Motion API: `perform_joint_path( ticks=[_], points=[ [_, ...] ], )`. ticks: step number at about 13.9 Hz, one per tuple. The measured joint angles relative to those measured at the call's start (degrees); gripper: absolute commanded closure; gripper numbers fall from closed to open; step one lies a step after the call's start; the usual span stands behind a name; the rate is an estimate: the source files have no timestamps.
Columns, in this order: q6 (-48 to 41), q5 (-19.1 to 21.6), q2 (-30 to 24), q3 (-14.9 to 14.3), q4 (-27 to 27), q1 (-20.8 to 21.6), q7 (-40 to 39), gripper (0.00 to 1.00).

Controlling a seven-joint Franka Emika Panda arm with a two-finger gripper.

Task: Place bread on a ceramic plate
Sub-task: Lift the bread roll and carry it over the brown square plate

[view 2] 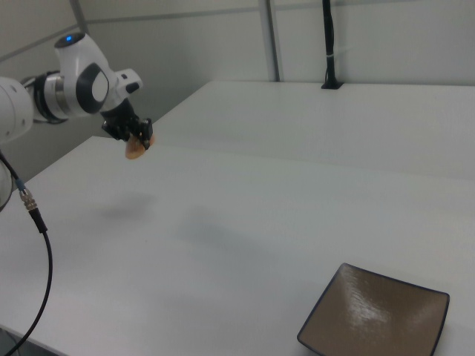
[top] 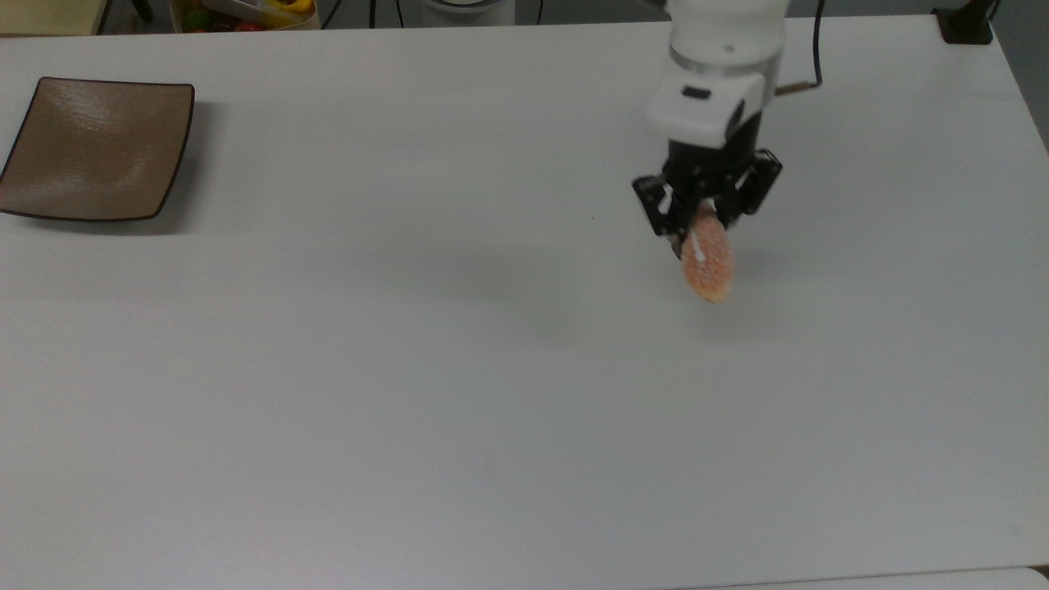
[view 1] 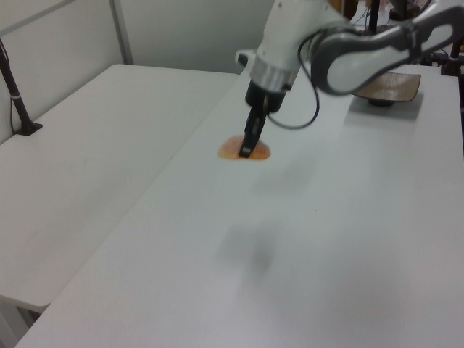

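My jaws pinch the small oval orange-tan sugared bread [top: 710, 260] above the white table [top: 410, 369]; I'd carry it level toward the distant square glossy brown ceramic plate [top: 94, 147].

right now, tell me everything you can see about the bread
The small oval orange-tan bread roll has a sugary speckled crust and a thin white stripe along its top in the top view. The black two-finger tool is shut around the bread's middle; both ends jut out free. It hangs in the air above the white table, touching nothing else, far from the square brown ceramic plate.
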Motion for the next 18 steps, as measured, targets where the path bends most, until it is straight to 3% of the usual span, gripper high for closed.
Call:
perform_joint_path(
  ticks=[6, 11, 16, 18],
  points=[
    [-9.49, 2.81, -13.26, -0.47, -5.16, -7.04, -1.85, 0.62],
    [-15.42, 4.17, -22.39, -0.88, -11.93, -15.51, -11.40, 0.62],
    [-21.03, 5.18, -24.13, -1.53, -13.08, -26.40, -23.98, 0.62],
    [-21.20, 5.40, -24.10, -3.55, -14.06, -31.10, -30.88, 0.62]
  ],
)
